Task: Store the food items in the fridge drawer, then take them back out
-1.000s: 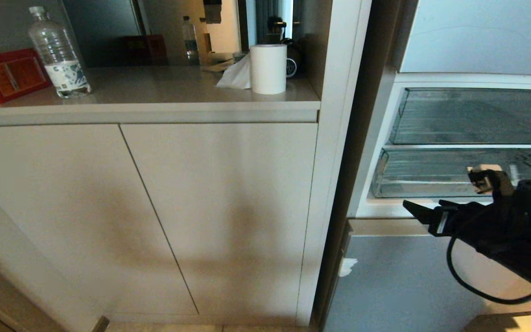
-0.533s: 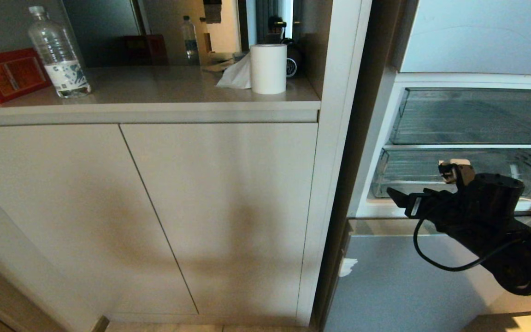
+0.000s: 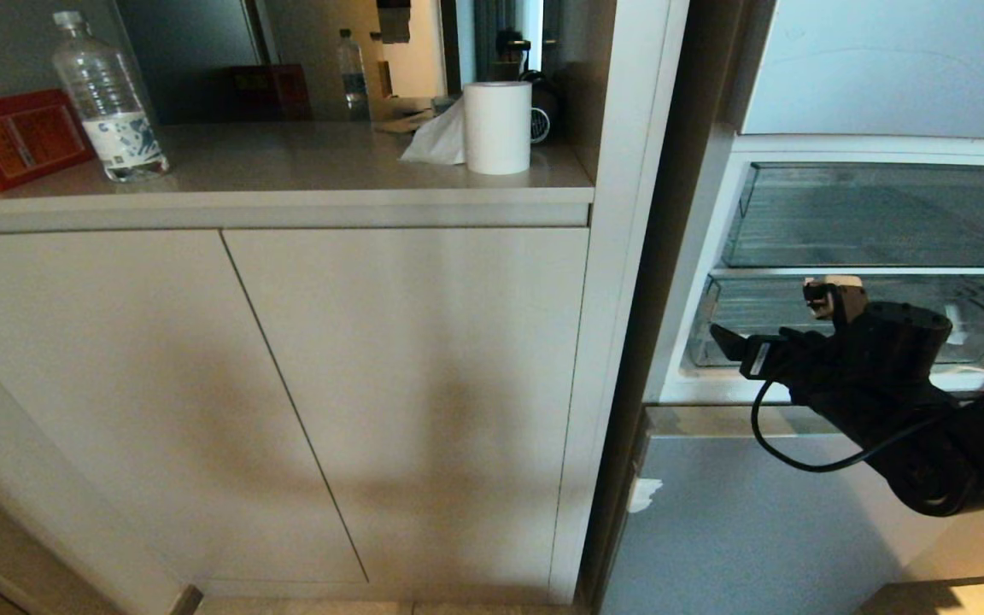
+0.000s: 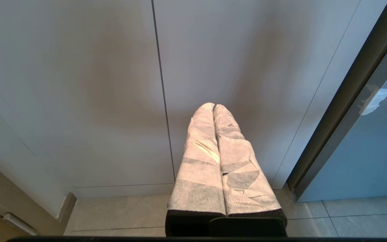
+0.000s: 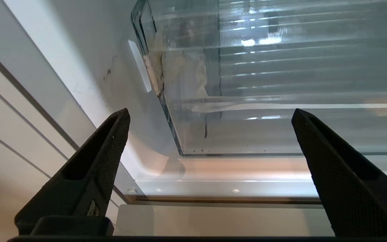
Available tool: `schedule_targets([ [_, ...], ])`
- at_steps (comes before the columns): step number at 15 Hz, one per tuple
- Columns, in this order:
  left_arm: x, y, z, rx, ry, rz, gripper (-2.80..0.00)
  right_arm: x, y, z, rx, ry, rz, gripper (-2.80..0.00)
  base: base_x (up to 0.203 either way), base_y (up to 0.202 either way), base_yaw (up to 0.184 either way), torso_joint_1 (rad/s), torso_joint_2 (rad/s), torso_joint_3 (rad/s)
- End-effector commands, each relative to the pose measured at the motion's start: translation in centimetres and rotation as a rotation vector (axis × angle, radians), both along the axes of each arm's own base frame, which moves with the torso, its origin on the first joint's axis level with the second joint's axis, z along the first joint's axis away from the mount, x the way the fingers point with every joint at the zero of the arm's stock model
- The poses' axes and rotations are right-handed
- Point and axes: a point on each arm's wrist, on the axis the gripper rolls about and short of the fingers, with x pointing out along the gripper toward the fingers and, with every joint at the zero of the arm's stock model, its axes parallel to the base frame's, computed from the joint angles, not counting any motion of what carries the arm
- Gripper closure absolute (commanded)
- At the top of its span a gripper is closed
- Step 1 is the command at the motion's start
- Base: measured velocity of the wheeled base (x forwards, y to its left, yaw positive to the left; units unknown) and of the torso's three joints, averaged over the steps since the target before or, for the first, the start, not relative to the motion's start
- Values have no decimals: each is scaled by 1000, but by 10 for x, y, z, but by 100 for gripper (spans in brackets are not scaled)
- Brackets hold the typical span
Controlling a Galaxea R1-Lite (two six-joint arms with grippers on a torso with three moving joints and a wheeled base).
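The fridge stands open at the right of the head view. Its lower clear fridge drawer (image 3: 787,320) has a ribbed bottom and a transparent front wall, and it is pushed in. My right gripper (image 3: 778,329) hovers just in front of that wall near the drawer's left corner, open, with nothing between its black fingers (image 5: 96,154). In the right wrist view the fridge drawer (image 5: 281,84) fills the gap between the fingers of my right gripper (image 5: 210,112). No food items are in view. My left gripper (image 4: 213,106) is shut and empty, parked facing the cabinet doors low down.
Above the drawer sits another clear compartment (image 3: 876,213). A silver-blue fridge panel (image 3: 757,512) lies below. Left of the fridge are beige cabinet doors (image 3: 407,401) under a counter (image 3: 287,201) holding a water bottle (image 3: 108,102), a red box (image 3: 9,141) and a paper roll (image 3: 496,128).
My right arm has moved slightly left, keeping the open gripper in front of the lower drawer. The left arm has stayed still.
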Motion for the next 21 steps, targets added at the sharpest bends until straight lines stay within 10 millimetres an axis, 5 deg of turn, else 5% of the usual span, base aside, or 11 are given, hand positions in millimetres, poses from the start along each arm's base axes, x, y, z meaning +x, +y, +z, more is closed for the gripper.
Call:
schedule_targets([
  [1,0,0,0,0,0,1,0,4,1,7,4,-33,1,-280,0,0,0,0,0,0],
  [16,0,0,0,0,0,1,0,27,26,10,10,-67,-29,-280,0,0,0,0,0,0],
  [17,0,0,0,0,0,1,0,27,30,10,10,-69,-19,0,0,0,0,0,0,0],
  [21,0,0,0,0,0,1,0,27,46,12,9,-55,5,0,0,0,0,0,0,0],
])
